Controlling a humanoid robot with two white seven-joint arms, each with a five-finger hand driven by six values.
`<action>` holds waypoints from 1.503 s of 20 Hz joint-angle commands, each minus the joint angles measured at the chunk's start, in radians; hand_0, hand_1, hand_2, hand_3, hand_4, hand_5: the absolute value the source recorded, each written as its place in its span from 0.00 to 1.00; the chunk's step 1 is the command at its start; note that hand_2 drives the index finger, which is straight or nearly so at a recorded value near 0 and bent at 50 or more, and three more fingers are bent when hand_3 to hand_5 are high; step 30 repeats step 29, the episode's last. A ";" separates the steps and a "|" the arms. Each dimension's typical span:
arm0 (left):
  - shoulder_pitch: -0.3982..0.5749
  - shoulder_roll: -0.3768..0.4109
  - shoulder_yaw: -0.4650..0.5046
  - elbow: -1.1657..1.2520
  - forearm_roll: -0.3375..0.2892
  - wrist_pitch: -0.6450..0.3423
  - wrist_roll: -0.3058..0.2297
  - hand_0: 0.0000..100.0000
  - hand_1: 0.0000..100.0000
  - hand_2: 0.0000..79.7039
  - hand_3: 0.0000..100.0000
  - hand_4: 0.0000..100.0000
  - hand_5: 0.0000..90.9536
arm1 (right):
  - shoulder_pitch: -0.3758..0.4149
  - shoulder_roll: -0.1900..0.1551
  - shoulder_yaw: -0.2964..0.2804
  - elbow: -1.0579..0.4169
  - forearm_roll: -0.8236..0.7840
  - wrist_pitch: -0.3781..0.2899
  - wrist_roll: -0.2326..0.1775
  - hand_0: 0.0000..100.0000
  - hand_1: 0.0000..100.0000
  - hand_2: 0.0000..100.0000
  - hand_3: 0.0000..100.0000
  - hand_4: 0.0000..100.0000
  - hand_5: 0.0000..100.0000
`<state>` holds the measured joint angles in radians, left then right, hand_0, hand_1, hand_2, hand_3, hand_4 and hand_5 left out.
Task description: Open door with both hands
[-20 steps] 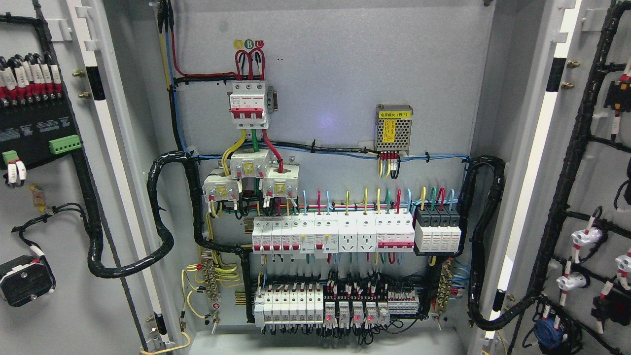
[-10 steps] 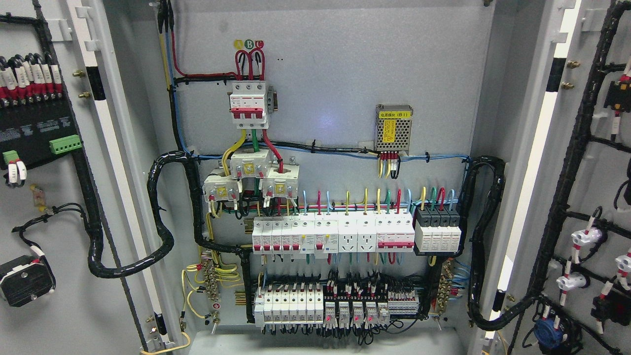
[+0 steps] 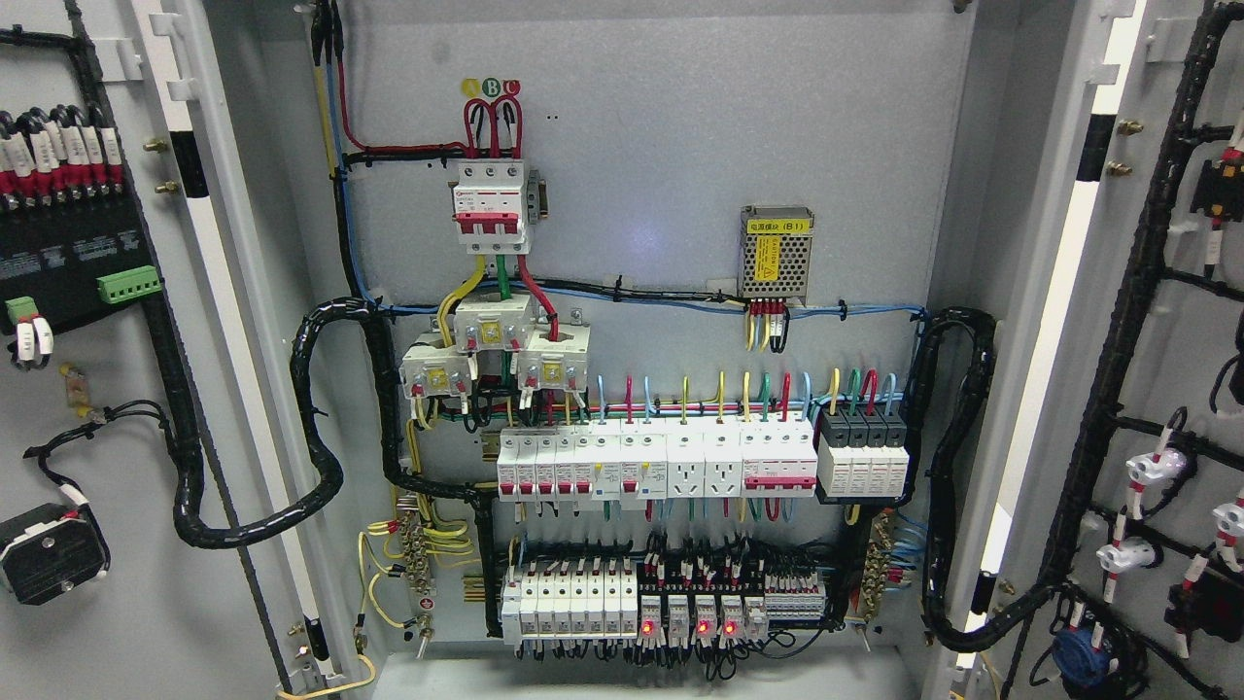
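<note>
Neither robot hand or arm is in the view. The grey metal left door [image 3: 87, 622] stands swung open at nine o'clock, the grey metal right door [image 3: 1181, 389] at three o'clock, showing the wired grey back panel [image 3: 671, 146].

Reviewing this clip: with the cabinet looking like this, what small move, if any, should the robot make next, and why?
Probably none beyond keeping both arms clear: the grey left door and grey right door are both swung wide, exposing the back panel with its white breaker rows. Neither hand shows in the head view, so the opening looks done; I would end the episode here.
</note>
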<state>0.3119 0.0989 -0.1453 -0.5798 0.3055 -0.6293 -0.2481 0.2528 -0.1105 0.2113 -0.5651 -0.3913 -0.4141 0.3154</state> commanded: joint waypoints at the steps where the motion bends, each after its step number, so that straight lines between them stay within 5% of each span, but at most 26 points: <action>1: -0.057 -0.059 -0.020 0.537 -0.040 0.039 -0.023 0.00 0.00 0.00 0.00 0.00 0.00 | -0.046 0.084 0.023 0.478 0.002 0.133 -0.004 0.19 0.00 0.00 0.00 0.00 0.00; 6: -0.079 -0.062 0.012 0.583 -0.114 0.236 -0.023 0.00 0.00 0.00 0.00 0.00 0.00 | -0.041 0.089 0.031 0.530 0.024 0.195 -0.022 0.19 0.00 0.00 0.00 0.00 0.00; 15: -0.099 -0.088 0.251 0.584 -0.423 0.468 -0.023 0.00 0.00 0.00 0.00 0.00 0.00 | -0.027 0.124 0.028 0.553 0.233 0.248 -0.222 0.19 0.00 0.00 0.00 0.00 0.00; 20: -0.135 -0.110 0.254 0.587 -0.417 0.603 -0.025 0.00 0.00 0.00 0.00 0.00 0.00 | -0.030 0.126 0.033 0.547 0.297 0.287 -0.225 0.19 0.00 0.00 0.00 0.00 0.00; 25: -0.158 -0.113 0.253 0.589 -0.405 0.608 -0.025 0.00 0.00 0.00 0.00 0.00 0.00 | -0.033 0.130 0.020 0.545 0.328 0.287 -0.223 0.19 0.00 0.00 0.00 0.00 0.00; 30: -0.180 -0.111 0.250 0.580 -0.324 0.599 -0.004 0.00 0.00 0.00 0.00 0.00 0.00 | -0.040 0.135 0.020 0.541 0.328 0.288 -0.223 0.19 0.00 0.00 0.00 0.00 0.00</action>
